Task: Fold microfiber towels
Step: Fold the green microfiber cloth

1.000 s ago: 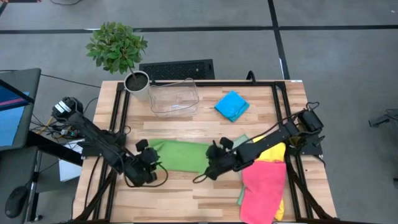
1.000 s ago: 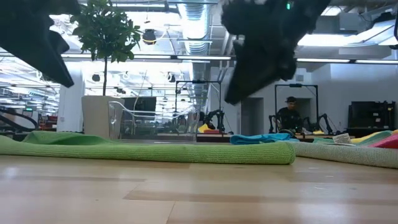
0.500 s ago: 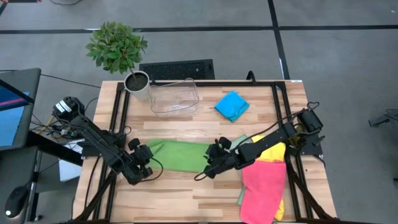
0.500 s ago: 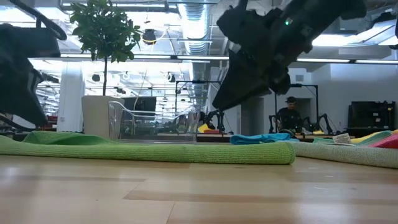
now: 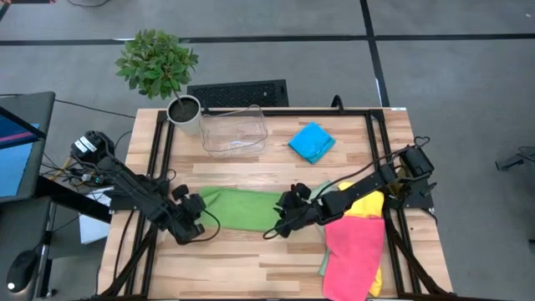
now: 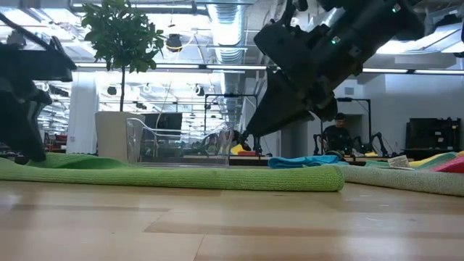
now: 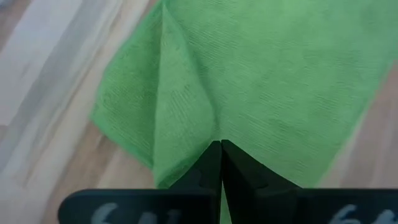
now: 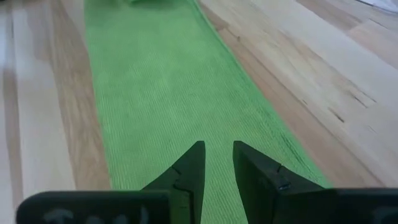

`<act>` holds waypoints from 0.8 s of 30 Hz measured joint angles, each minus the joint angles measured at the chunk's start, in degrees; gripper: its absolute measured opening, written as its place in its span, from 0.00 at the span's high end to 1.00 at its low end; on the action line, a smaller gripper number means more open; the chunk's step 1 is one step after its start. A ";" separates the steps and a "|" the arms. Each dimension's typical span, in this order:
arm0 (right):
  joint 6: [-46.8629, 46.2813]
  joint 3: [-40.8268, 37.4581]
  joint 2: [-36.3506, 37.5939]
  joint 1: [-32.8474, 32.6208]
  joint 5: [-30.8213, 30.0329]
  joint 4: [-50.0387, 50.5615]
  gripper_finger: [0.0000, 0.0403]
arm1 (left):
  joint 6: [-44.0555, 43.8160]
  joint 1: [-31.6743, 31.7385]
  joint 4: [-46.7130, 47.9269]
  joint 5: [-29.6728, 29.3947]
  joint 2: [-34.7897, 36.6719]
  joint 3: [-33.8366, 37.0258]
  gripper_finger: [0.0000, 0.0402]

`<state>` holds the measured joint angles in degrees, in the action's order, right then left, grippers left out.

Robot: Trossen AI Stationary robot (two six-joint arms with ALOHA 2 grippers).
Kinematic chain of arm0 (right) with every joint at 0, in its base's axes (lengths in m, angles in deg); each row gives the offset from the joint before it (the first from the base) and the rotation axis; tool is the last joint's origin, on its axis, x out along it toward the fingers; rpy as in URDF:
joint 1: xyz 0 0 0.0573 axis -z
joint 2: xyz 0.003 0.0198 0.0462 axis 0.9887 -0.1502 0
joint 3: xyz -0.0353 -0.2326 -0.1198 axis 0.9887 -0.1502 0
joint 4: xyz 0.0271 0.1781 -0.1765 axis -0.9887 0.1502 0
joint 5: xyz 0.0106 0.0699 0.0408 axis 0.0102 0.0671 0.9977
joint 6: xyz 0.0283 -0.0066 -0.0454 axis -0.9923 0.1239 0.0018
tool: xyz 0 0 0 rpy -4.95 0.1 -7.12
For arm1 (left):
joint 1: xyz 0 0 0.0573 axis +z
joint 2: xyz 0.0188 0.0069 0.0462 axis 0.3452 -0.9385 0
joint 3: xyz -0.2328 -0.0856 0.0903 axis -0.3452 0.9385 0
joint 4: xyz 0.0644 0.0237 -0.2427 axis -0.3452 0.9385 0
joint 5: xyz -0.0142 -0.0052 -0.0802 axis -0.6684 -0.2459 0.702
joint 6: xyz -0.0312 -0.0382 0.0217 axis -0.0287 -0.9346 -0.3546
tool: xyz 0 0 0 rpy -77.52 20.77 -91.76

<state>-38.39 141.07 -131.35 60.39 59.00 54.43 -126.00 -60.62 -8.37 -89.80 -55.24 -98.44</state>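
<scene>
A bright green microfiber towel (image 5: pixel 242 209), folded into a long strip, lies flat across the middle of the table. My left gripper (image 5: pixel 199 219) is at its left end, shut on the cloth (image 7: pixel 221 148). My right gripper (image 5: pixel 282 221) hovers over the strip's right end, open, its fingers (image 8: pixel 219 152) a little above the cloth with nothing between them. In the low view it hangs clear of the towel (image 6: pixel 181 176). My left gripper pinches a small raised ridge of the green towel (image 7: pixel 202 127) between its two fingertips, near the strip's left end. The fingers slant down from the table's left. The cloth puckers up toward the tips, and the rest of the towel lies flat on the table.
A folded blue towel (image 5: pixel 311 142) lies at the back right. Pink (image 5: pixel 355 251), yellow (image 5: pixel 368 203) and pale green (image 5: pixel 324 189) towels are heaped at the right. A clear plastic bin (image 5: pixel 234 132) and a potted plant (image 5: pixel 184 110) stand at the back left.
My left gripper has come down onto the green towel's left end and shut there. My right gripper has sunk toward the strip's right end and tipped closer to level, its fingers as far apart as before. The towel has stayed in place.
</scene>
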 joint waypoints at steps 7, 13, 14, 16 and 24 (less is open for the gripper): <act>0.03 -0.18 -2.81 0.07 1.28 -1.77 0.73 | 2.08 3.22 -0.01 -2.61 -0.64 0.02 1.00; -0.13 -0.01 -6.68 0.11 3.87 -5.19 0.73 | 2.30 5.70 1.54 -4.00 -0.53 0.02 1.00; -0.17 0.14 -7.16 0.13 4.62 -5.75 0.73 | 2.28 6.16 2.49 -4.31 -0.51 0.02 1.00; -0.17 0.07 -7.30 0.13 5.37 -4.99 0.73 | 2.15 7.00 4.32 -4.85 -0.51 0.02 1.00; -0.22 0.11 -8.20 0.13 5.67 -5.09 0.73 | -3.29 8.82 13.46 -7.05 -0.47 -2.11 1.00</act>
<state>-38.61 141.18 -139.55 60.52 64.68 49.34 -129.29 -51.80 5.09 -96.86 -55.71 -100.56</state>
